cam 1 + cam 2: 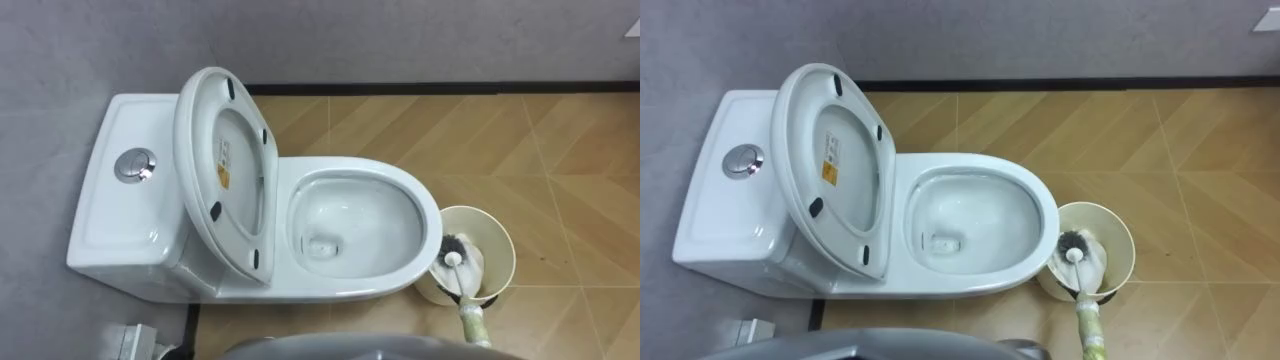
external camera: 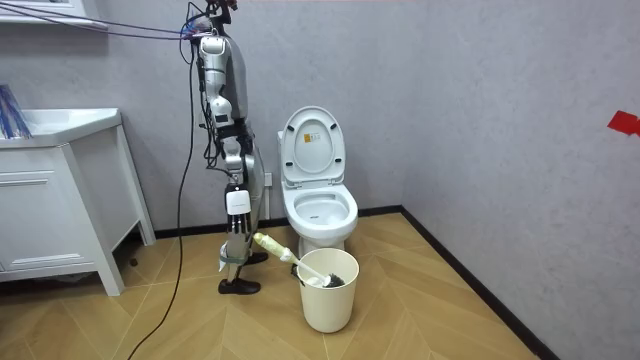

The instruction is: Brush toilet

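The white toilet [image 1: 355, 285] stands against the grey wall with its seat and lid [image 1: 225, 180] raised. Its bowl [image 1: 970, 225] is open, with a little water at the bottom. To the bowl's right a cream bucket [image 1: 500, 240] sits on the floor. The toilet brush [image 1: 455, 258] rests head down in it. Its handle [image 1: 472, 322], with a yellowish grip, leans out over the rim toward me. In the room view I stand beside the toilet [image 2: 320, 205], facing it, and my right hand [image 2: 237, 207] hangs at my side, above the handle's end [image 2: 266, 243].
The tank [image 1: 120, 215] with a chrome flush button [image 1: 135, 165] is on my left. A white vanity cabinet [image 2: 60, 200] stands at the room view's left. Wood floor [image 1: 560, 150] stretches right of the bucket [image 2: 328, 300], with a dark skirting along the wall.
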Motion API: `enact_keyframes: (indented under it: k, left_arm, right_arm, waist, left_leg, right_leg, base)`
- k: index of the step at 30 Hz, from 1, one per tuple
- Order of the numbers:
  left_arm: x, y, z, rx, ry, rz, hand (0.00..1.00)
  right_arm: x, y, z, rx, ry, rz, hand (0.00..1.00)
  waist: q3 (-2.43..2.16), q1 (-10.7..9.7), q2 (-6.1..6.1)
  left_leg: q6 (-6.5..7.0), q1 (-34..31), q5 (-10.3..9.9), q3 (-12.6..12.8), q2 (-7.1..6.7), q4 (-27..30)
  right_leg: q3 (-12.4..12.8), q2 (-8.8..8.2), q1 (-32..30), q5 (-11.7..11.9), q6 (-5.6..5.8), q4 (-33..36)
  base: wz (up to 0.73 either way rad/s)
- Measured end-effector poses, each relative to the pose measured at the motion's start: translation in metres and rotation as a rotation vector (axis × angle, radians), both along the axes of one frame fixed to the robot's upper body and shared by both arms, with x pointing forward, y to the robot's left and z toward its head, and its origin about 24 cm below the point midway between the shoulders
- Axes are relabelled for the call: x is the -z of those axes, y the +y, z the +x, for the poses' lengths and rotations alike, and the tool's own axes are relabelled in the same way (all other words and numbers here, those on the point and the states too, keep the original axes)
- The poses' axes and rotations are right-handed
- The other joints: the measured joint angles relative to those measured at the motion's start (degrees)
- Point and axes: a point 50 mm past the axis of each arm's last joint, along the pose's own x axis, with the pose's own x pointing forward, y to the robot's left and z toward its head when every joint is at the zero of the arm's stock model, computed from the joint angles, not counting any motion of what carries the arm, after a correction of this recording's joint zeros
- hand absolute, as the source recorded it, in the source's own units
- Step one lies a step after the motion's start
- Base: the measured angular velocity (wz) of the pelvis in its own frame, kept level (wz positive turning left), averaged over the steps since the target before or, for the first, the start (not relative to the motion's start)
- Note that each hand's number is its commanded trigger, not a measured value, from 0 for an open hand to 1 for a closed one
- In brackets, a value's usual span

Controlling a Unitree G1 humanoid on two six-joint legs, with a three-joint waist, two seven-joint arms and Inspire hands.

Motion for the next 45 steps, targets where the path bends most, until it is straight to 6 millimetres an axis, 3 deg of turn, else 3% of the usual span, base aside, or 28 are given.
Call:
enact_keyframes:
  k: [13,17,32,42,45]
  left_arm:
    - [0.001,-0.003,-0.012,-0.135,-0.002,-0.031,0.00]
    - [0.001,-0.001,-0.023,-0.177,0.020,-0.025,0.00]
    - [-0.003,0.010,-0.034,-0.319,-0.005,0.026,0.00]
    - [-0.006,0.020,-0.029,-0.395,-0.054,0.069,0.00]
    - [-0.008,0.025,-0.030,-0.420,-0.065,0.089,0.00]
  right_arm:
    - [0.000,0.000,-0.003,0.049,0.005,-0.002,0.00]
    - [0.000,-0.001,-0.014,0.171,0.019,-0.017,0.00]
    - [-0.004,-0.005,-0.044,0.591,0.050,-0.112,0.00]
    - [-0.007,-0.019,-0.032,0.988,-0.052,-0.213,0.00]
    - [-0.008,-0.025,-0.022,1.051,-0.091,-0.229,0.00]
  waist:
    - [-0.01,-0.2,-0.11]
    - [0.03,-0.2,-0.28]
    - [0.23,-0.6,-1.11]
    - [0.20,-1.1,-1.42]
    - [0.07,-1.3,-2.18]
  left_leg:
    - [0.00,0.2,0.0,0.0,-0.04,-0.3]
    - [-0.02,1.1,0.0,0.0,-0.23,-0.8]
    - [0.10,2.4,0.0,-0.3,-0.88,-1.5]
    - [0.10,2.8,0.0,-0.2,-0.89,-1.8]
    - [0.10,2.9,0.0,-0.1,-0.88,-2.0]
  right_leg:
    - [0.2,-0.04,-0.1,-0.2,-0.12,0.0]
    - [0.4,-0.08,0.9,-0.3,-0.09,-0.1]
    - [0.5,-0.61,1.5,-0.8,0.23,0.1]
    - [1.1,-0.51,1.7,-0.8,0.24,0.1]
    - [1.4,-0.48,1.5,-0.8,0.24,0.1]
  base:
    - [0.00]
    - [0.00]
    - [0.00]
    - [-0.01]
    - [-0.06]
